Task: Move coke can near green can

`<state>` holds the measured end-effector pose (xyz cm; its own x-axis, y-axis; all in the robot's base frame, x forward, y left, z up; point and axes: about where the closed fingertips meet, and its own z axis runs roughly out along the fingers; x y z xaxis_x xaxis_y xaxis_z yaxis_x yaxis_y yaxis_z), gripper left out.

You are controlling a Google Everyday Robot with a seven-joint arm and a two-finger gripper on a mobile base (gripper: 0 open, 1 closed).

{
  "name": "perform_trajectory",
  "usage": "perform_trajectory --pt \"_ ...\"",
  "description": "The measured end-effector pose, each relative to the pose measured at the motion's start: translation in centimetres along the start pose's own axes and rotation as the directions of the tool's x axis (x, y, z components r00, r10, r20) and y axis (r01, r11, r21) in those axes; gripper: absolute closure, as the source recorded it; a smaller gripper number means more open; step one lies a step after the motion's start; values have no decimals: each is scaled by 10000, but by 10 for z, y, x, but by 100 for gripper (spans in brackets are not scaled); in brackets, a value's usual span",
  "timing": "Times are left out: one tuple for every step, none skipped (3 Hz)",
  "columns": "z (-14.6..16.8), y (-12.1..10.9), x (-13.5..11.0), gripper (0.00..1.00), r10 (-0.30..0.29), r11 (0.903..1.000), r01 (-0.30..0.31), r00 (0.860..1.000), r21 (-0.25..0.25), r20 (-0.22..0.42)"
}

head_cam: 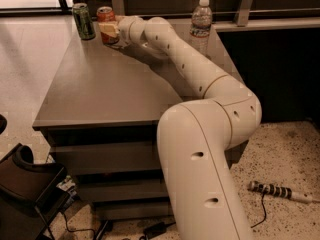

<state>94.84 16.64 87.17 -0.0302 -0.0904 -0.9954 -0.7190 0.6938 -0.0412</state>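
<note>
The coke can [104, 17], red-orange with a silver top, stands upright at the far left of the grey table [110, 89]. My gripper [107, 30] is at the end of the long white arm and is opening at the coke can's lower part. The green can [83, 21], dark green with a silver top, stands upright just left of the coke can, a small gap between them, near the table's far left corner.
A clear plastic water bottle [200, 24] stands at the table's far right. A wooden wall rail runs behind the table. A black chair [27, 194] is on the floor at the lower left. A striped tool with a cable [277, 191] lies on the floor at right.
</note>
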Motion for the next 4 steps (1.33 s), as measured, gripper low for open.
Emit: perform_trajectory --pt "2 3 1 52 11 10000 -11 10000 -44 -11" --pt "4 5 2 29 18 10000 -18 10000 -71 -18" --pt "6 8 3 5 26 9999 -27 10000 -106 -26" --pt "7 9 3 0 31 9999 -32 10000 -128 -31"
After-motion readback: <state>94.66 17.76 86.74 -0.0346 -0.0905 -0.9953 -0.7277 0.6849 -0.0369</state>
